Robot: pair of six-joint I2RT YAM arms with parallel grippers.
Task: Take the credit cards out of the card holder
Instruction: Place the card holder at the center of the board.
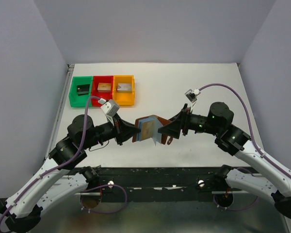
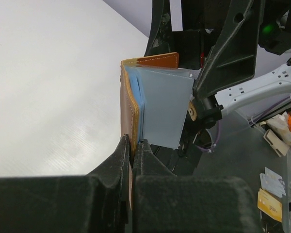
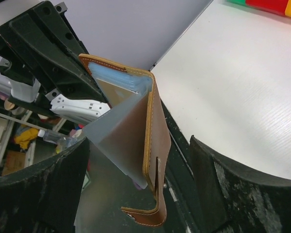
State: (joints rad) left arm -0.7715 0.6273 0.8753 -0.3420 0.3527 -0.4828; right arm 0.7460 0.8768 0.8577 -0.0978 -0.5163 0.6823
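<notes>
Wallet open, held above table. One brown cover pinched in left gripper, jaws clamped narrow. Pale blue sleeves inside. Right gripper opposite, jaws wide, flanking other cover. Bins well beyond left gripper.

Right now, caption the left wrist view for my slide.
Left gripper shut on the brown wallet at its lower edge, its pale blue pockets fanned open, white table behind.
</notes>
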